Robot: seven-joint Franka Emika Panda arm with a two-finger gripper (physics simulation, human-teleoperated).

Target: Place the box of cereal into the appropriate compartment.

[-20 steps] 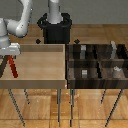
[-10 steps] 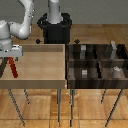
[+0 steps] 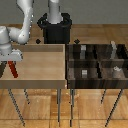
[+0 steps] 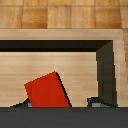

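The box of cereal (image 3: 14, 70) is a thin red box, tilted, at the light-wood tray's end on the exterior view's left. My gripper (image 3: 8, 60) hangs right over it. In the wrist view the box of cereal (image 4: 47, 90) lies between my two dark fingers (image 4: 100, 102). One finger is close to it and the other stands apart from it, so the gripper (image 4: 59, 102) is open. The compartment (image 3: 120, 54) is the dark-walled bin section at the back on the exterior view's right. A tall slim grey block (image 3: 114, 48) marks it.
The light-wood tray (image 3: 40, 67) has raised walls around it. Beside it stands the four-part dark bin (image 3: 68, 65), with shorter grey blocks (image 3: 85, 73) in its other sections. The robot's black base (image 3: 55, 27) stands behind both.
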